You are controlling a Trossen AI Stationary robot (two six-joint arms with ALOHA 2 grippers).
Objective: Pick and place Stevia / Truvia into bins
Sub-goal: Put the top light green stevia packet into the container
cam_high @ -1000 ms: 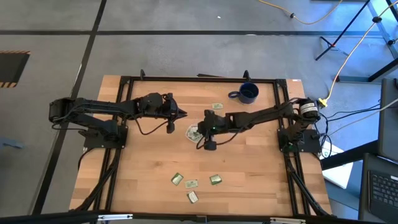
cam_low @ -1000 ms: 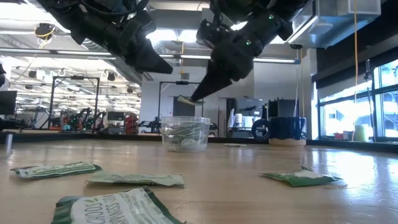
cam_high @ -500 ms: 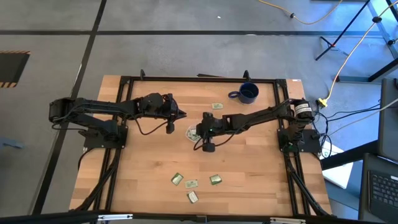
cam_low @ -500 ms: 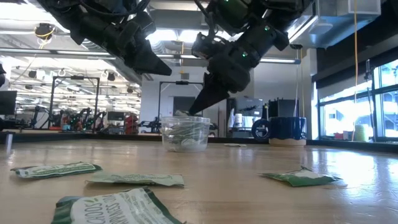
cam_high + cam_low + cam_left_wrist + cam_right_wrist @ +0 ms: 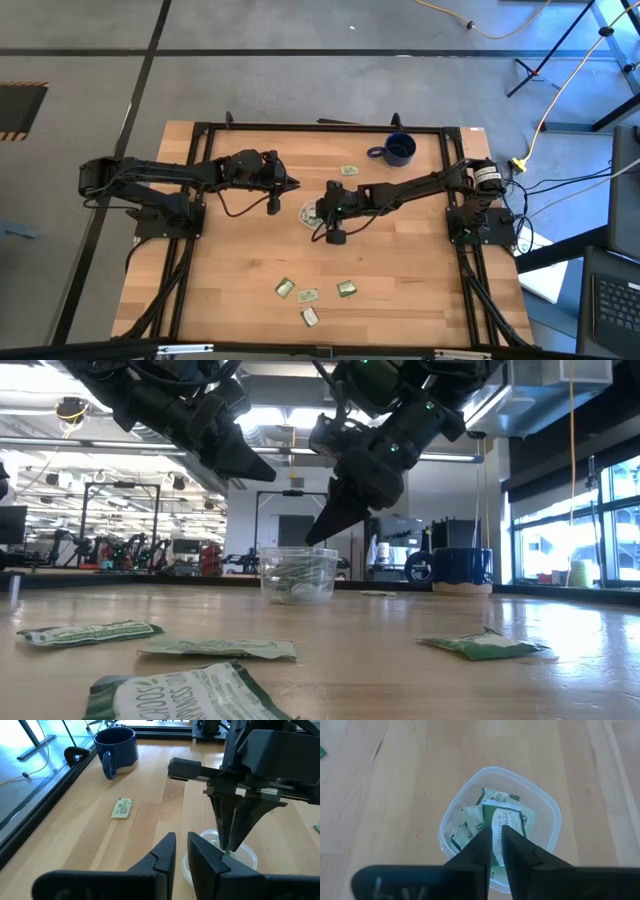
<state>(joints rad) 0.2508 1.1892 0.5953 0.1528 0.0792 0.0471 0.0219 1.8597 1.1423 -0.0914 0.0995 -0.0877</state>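
The clear cup (image 5: 308, 212) (image 5: 298, 574) stands mid-table with several green-and-white sachets (image 5: 507, 817) lying inside. My right gripper (image 5: 321, 210) (image 5: 310, 540) (image 5: 495, 827) hangs just over the cup's rim, pointing steeply down. A narrow gap shows between its fingers, and nothing shows between them. My left gripper (image 5: 296, 183) (image 5: 268, 472) (image 5: 181, 840) waits in the air left of the cup, also with a narrow gap and holding nothing. Loose sachets (image 5: 307, 296) lie flat near the table's near edge, and one more sachet (image 5: 349, 171) (image 5: 122, 808) lies by the mug.
A dark blue mug (image 5: 399, 150) (image 5: 455, 567) (image 5: 116, 747) stands near the far right corner. Several sachets (image 5: 220, 648) (image 5: 485, 646) are spread over the near part of the table. Bare wood lies between them and the cup. A black frame borders the table.
My right gripper came down toward the cup, carrying a sachet that stuck out from its fingertips. In the low view that sachet no longer shows at the tips, which hang at the cup's rim. The left arm kept still.
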